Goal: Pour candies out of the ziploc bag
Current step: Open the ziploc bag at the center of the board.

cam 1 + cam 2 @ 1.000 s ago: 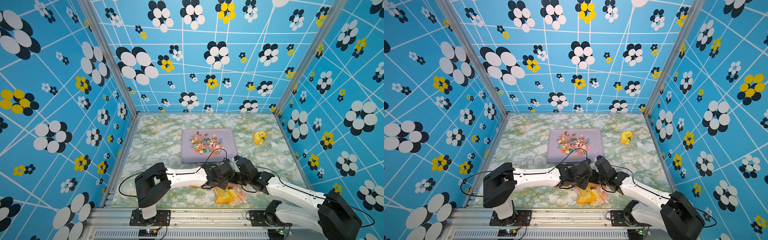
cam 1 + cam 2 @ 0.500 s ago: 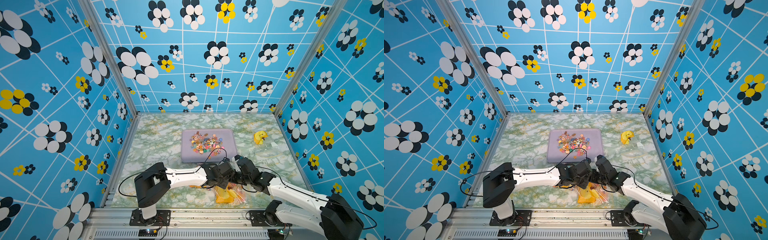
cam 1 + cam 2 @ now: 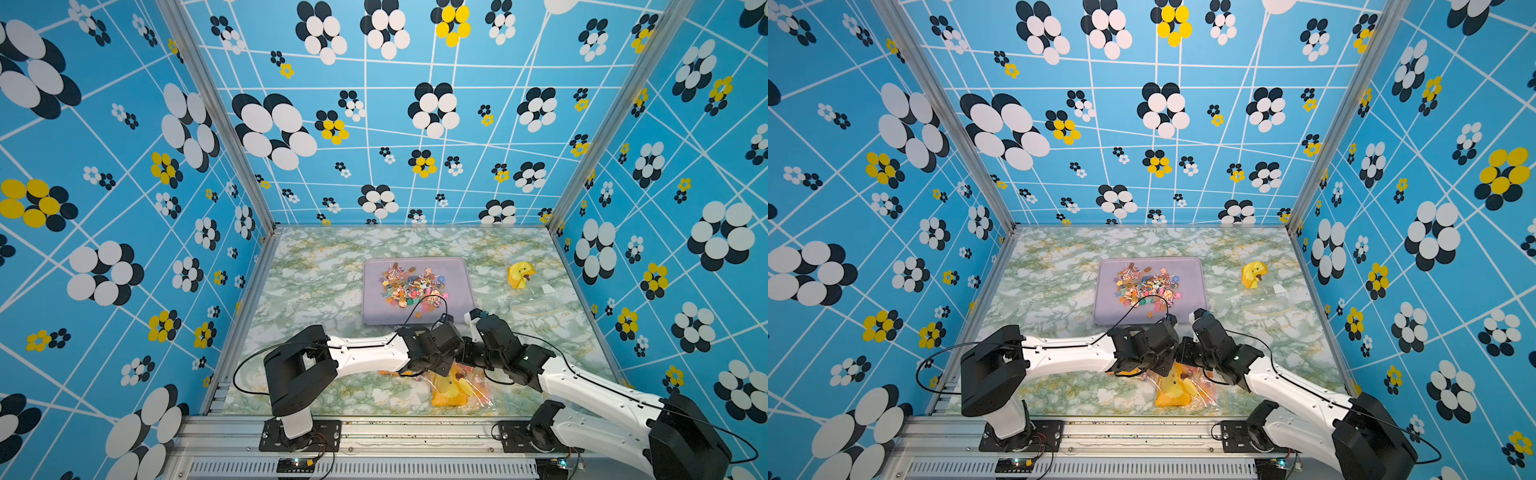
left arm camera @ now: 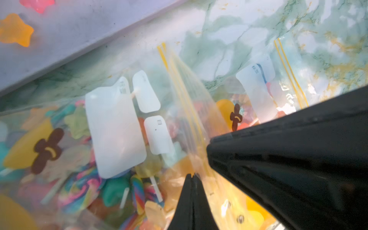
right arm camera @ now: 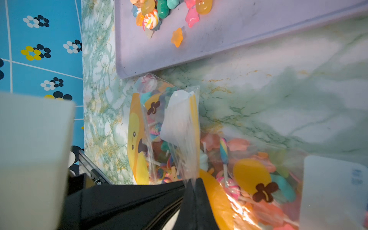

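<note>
**Op:** Quick, where's the bag?

**Ann:** The clear plastic ziploc bag with yellow duck print (image 3: 457, 388) sits low and centre in both top views. It lies on the green-white marbled tabletop (image 3: 311, 291), just below the flat lavender tray (image 3: 459, 301). A heap of small multicoloured candies (image 3: 411, 284) is on the tray, and lollipops and star shapes show inside the bag.

**Op:** Grippers?

**Ann:** Your left gripper (image 4: 192, 176) is clamped tight on a fold of the bag's film. Your right gripper (image 5: 191, 182) is doing the same, pinching film with a yellow stripe along it. The two sit close together.

**Op:** How will it handle?

**Ann:** It's thin, floppy, slick film with a light, shifting load. My guess is to hold the lips by the zip to part the mouth, or take the bottom corners to tip it trayward. A shallow pinch could slide off. The candies look hard, but their sticks may snag.

**Op:** What's hidden?

**Ann:** From above, your wrists cover both pinches and the bag's mouth, so I can't tell whether the zip is open. The wrist views are blurry, and white labels (image 4: 115, 129) mask some candies. There's another clear bag with yellow duck print (image 3: 519, 274) at right.
</note>
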Tool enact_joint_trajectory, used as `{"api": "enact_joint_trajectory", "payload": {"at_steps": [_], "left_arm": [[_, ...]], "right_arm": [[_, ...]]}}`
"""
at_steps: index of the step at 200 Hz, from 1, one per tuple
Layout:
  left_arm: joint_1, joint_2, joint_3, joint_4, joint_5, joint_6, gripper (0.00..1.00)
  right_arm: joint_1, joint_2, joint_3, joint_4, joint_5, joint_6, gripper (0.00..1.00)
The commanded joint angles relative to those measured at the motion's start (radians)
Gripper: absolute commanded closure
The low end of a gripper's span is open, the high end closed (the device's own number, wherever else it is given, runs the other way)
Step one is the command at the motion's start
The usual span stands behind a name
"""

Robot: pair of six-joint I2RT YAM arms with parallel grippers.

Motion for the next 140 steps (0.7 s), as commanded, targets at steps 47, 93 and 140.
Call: {"api": "enact_joint_trajectory", "payload": {"at_steps": [47, 93, 140], "left_arm": [[0.001, -0.127, -0.054, 0.093, 0.041, 0.053, 0.95], [-0.019, -0.117, -0.083, 0.131, 0.064, 0.043, 0.79], [-0.017, -0.091, -0.101, 0.175, 0.063, 0.018, 0.77]], "right_arm": [[0.005, -0.001, 0.037, -0.003, 0.005, -0.003, 1.00], [0.005, 0.009, 0.055, -0.001, 0.002, -0.008, 1.00], [0.005, -0.003, 0.065, -0.012, -0.002, -0.013, 1.00]]}}
